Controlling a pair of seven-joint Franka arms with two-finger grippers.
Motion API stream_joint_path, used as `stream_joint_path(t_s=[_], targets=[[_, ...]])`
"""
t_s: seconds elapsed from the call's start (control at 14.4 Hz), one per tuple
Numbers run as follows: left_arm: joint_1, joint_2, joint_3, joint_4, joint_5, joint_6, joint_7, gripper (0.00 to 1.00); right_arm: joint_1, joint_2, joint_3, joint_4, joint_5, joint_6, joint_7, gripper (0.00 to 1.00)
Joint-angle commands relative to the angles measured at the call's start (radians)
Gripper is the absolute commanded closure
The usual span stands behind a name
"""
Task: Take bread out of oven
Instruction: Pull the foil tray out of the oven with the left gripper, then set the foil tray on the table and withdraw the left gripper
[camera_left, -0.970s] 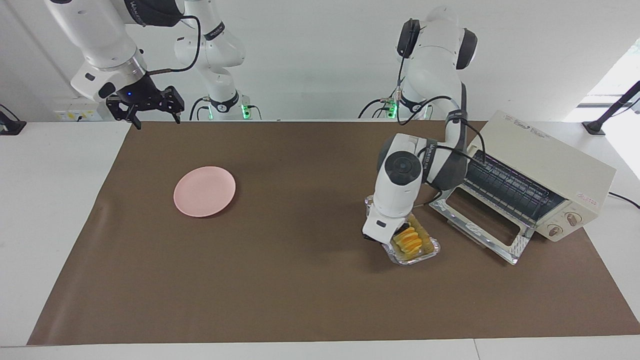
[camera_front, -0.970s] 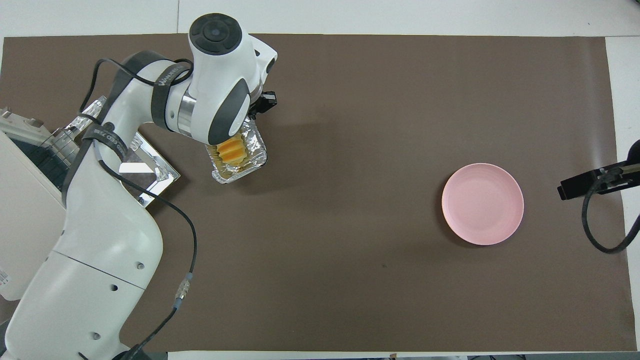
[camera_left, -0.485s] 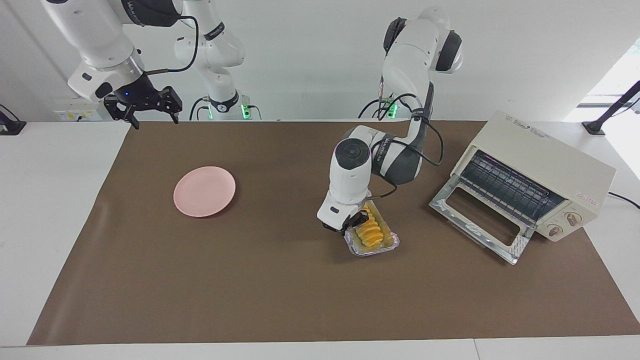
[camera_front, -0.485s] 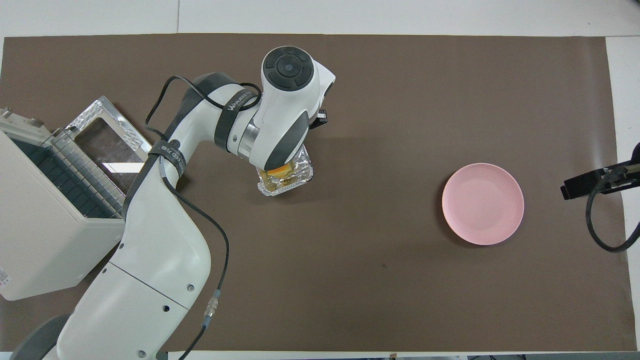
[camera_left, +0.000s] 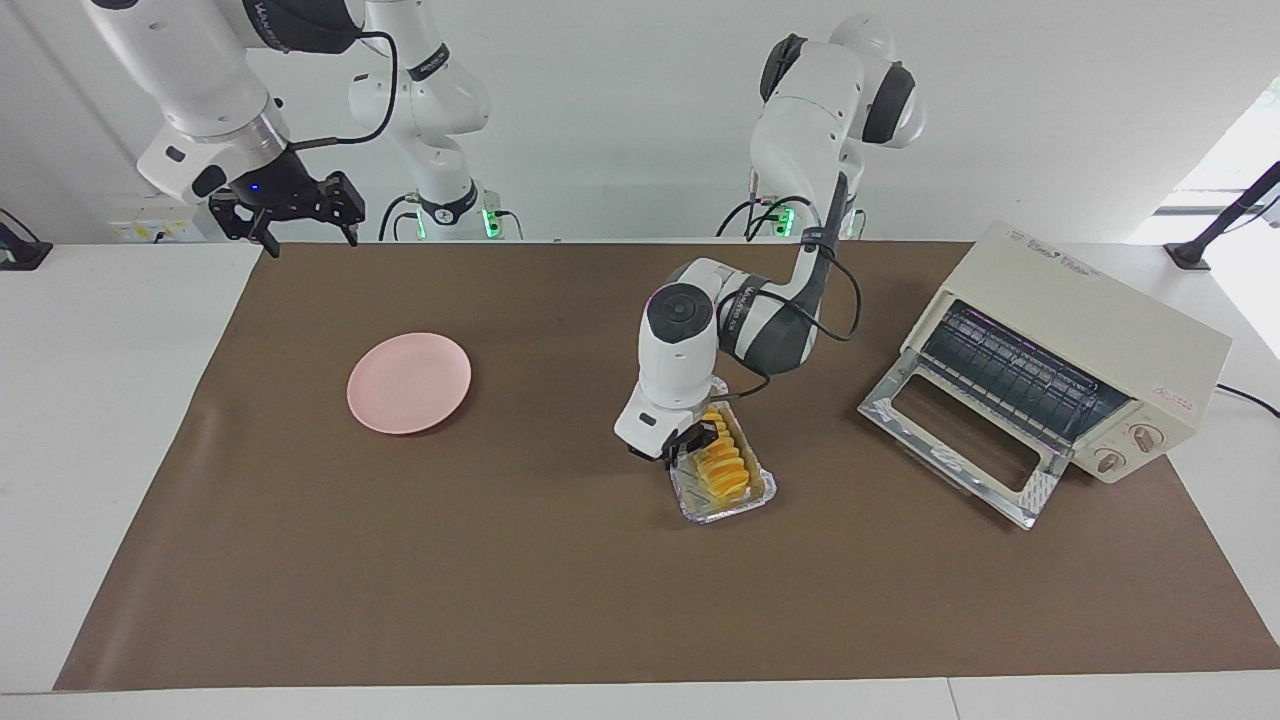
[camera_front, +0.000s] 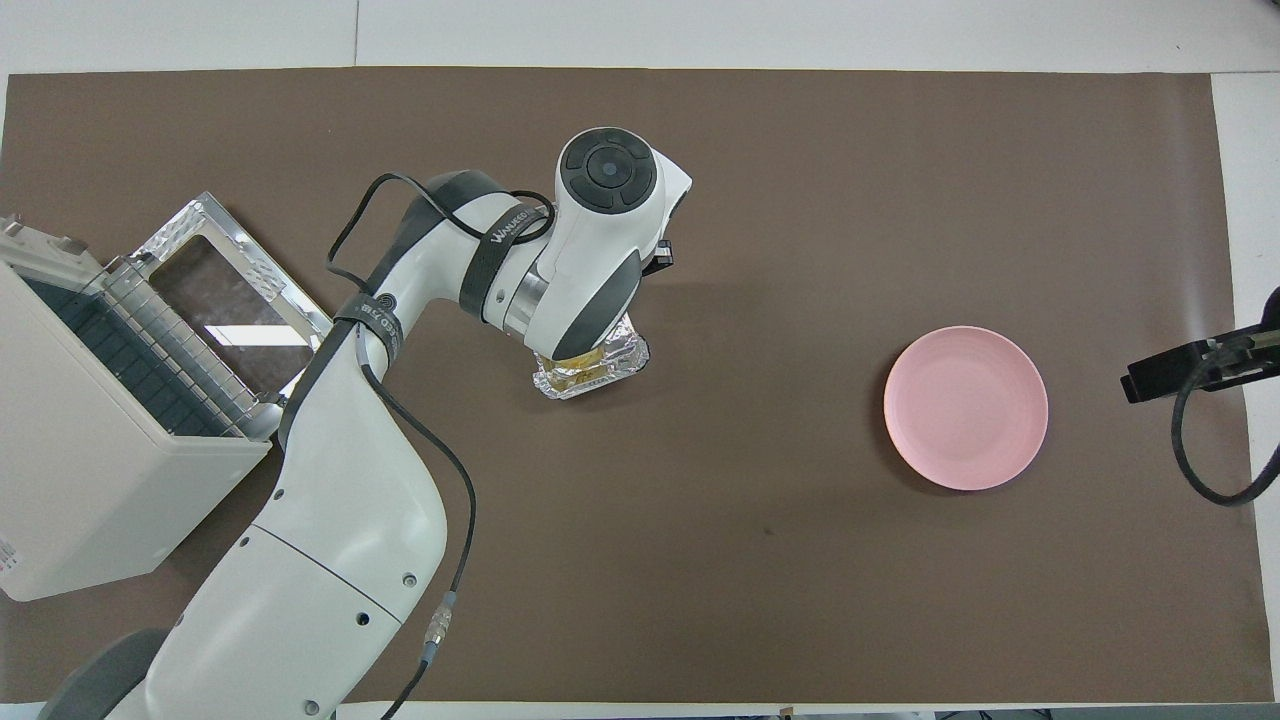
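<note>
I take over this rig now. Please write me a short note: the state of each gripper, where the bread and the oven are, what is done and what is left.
Left gripper: low at the foil tray, at the rim that faces the pink plate; whether it grips the rim cannot be seen.
Right gripper: open, waiting in the air at the right arm's end of the table.
Bread: in the foil tray, on the brown mat between the oven and the pink plate.
Oven: at the left arm's end, door dropped open, rack bare.
Done: bread is out of the oven.
Left: probably setting down and releasing the tray; the oven door is open.
</note>
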Motion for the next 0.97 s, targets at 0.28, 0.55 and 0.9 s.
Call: stream_joint_path(t_s=[0.28, 0.55, 0.9], targets=[[0.186, -0.203, 0.059, -0.038, -0.032, -0.194, -0.003, 0.0, 0.012, -0.001, 0.02, -0.004, 0.001, 0.048, -0.019, 0.0], [0.419, -0.326, 0.06, -0.046, -0.095, -0.432, 0.297, 0.0, 0.129, 0.039, 0.02, -0.024, 0.002, 0.164, 0.01, 0.0], [0.584, -0.422, 0.072, -0.136, -0.086, -0.543, 0.587, 0.0, 0.307, 0.192, 0.02, 0.015, 0.015, 0.316, 0.124, 0.0]])
